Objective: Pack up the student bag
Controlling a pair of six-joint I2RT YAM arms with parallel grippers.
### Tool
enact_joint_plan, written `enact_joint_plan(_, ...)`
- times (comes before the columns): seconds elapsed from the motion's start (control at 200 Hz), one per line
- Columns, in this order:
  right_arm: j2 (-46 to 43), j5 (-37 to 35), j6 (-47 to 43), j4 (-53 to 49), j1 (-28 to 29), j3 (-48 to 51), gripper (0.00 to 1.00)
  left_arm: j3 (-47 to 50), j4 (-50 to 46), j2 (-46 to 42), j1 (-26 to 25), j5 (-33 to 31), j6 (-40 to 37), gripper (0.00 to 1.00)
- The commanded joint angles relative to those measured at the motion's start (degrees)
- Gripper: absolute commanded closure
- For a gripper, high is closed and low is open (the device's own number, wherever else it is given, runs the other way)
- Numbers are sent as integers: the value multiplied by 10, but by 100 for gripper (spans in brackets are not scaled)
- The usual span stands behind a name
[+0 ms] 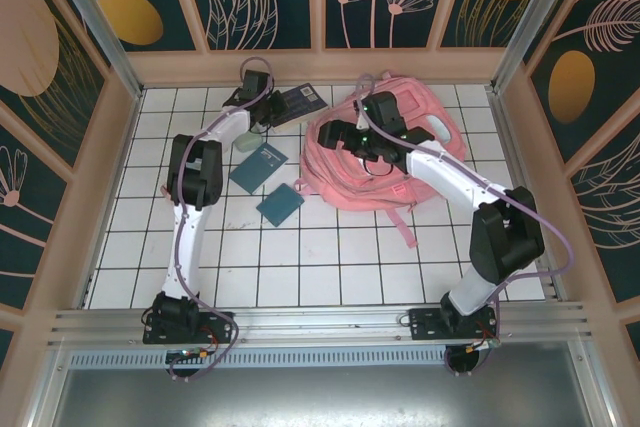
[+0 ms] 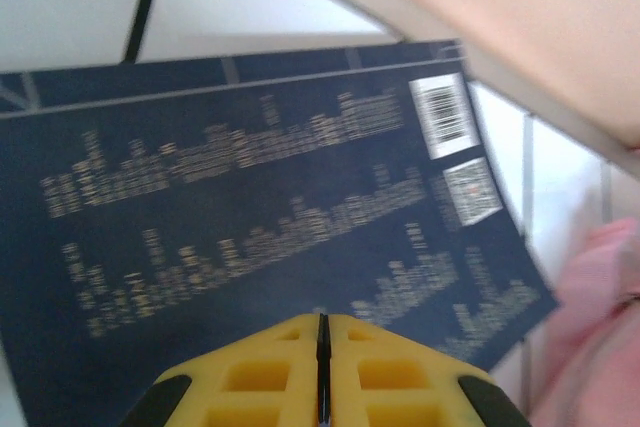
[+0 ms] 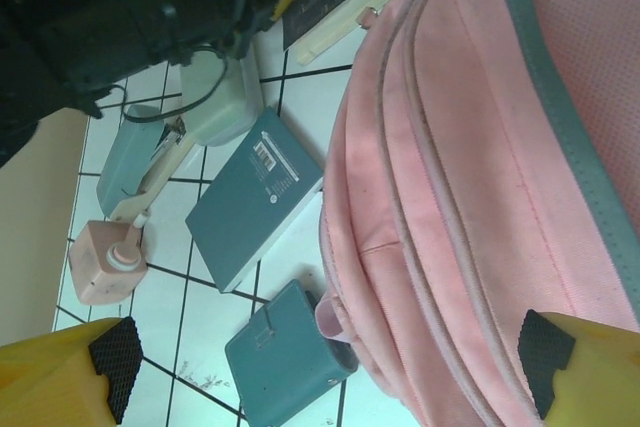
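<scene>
The student bag is a large pink backpack lying at the back right of the tiled table, and its seamed side is close under my right wrist. My right gripper hovers over the bag's left edge. It is wide open and holds nothing. My left gripper reaches to a dark blue book at the back. Its yellow fingers are shut together with their tips over the book's back cover. I cannot tell if they touch it. A bit of the pink bag lies to the right.
A teal book and a teal snap wallet lie left of the bag. A pale green container and a small pink bottle sit farther left. Wooden walls enclose the table.
</scene>
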State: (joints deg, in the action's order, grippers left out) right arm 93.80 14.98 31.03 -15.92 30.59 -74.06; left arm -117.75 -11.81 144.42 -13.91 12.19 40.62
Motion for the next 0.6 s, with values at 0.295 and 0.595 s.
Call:
enact_joint_plan(0.295,48,-2,9,25,34,-31,1,211,15,-98,16,3,0,97)
enact_joint_plan(0.595,104,33,7,38,47,-62,1,521,170,-272,11,35,120,97)
